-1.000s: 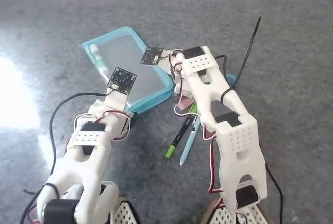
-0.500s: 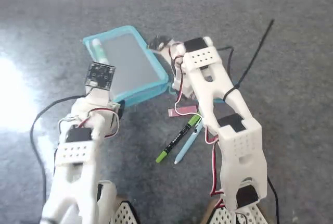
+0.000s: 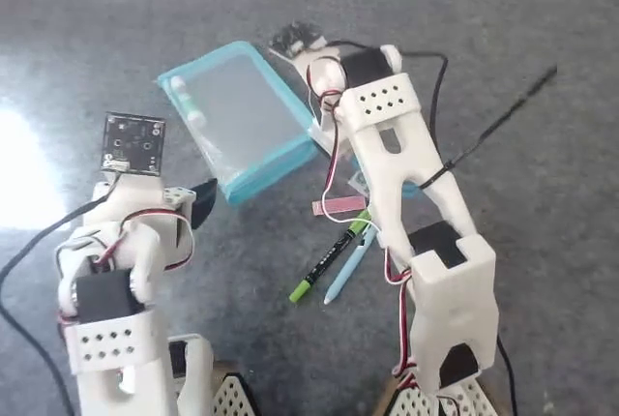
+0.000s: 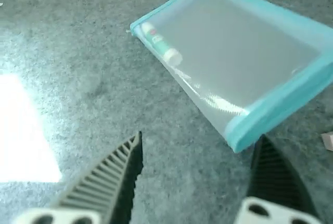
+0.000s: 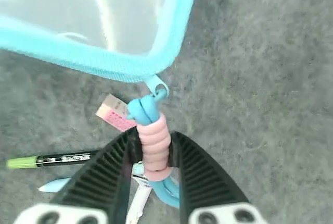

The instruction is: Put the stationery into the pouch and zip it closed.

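Observation:
The teal-edged clear pouch [image 3: 242, 111] lies at the table's middle back, with a white glue stick [image 3: 188, 104] inside along its far-left side. My right gripper [image 5: 154, 136] is shut on the pink and blue zipper pull [image 5: 152, 130] at the pouch's near-right corner [image 5: 156, 75]. Loose on the table beside that arm lie a pink eraser [image 3: 337, 206], a black pen with a green cap [image 3: 324, 263] and a light blue pen [image 3: 348, 263]. My left gripper [image 4: 195, 179] hangs open and empty, short of the pouch [image 4: 244, 62] on its near-left side.
A bright patch of glare [image 3: 24, 174] covers the grey table at the left. A black cable [image 3: 503, 116] runs up and right from the right arm. Open grey table lies to the far right and behind the pouch.
My left arm has pulled back from the pouch toward the near left and risen. The right arm has risen, holding the zipper pull. The pouch has turned and shifted slightly.

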Controlling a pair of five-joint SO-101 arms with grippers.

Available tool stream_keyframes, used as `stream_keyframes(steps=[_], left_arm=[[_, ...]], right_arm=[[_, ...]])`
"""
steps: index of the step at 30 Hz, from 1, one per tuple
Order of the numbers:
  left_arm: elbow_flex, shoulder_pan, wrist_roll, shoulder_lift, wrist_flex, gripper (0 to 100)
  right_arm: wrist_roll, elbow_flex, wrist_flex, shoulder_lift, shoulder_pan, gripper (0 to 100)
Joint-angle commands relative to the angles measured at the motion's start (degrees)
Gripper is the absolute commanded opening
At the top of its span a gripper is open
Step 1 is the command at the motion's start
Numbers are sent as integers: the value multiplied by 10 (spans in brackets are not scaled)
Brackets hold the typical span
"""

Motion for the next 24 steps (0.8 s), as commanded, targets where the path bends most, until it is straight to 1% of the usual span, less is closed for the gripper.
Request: stream_keyframes(steps=[1, 7, 10, 13, 15, 19, 24], left_arm=[[-28, -4, 32, 8, 18, 319], [-26, 10, 85, 11, 11, 321], [-6, 8, 113, 11, -40, 342], [36, 8, 114, 11, -109, 344], [45, -4, 116, 11, -139, 344], [32, -25, 124, 11, -149, 344], [-19, -57, 123, 11, -108, 344]], right_arm=[[-37, -98, 37, -60, -14, 6], [-57, -131, 36, -74, -17, 6], [-57, -146, 36, -97, -17, 6], [-55, -142, 36, -131, -17, 6], [-54, -129, 36, -150, -17, 6], [-53, -104, 36, -166, -17, 6], [-53, -75, 34, -160, -7, 7]])
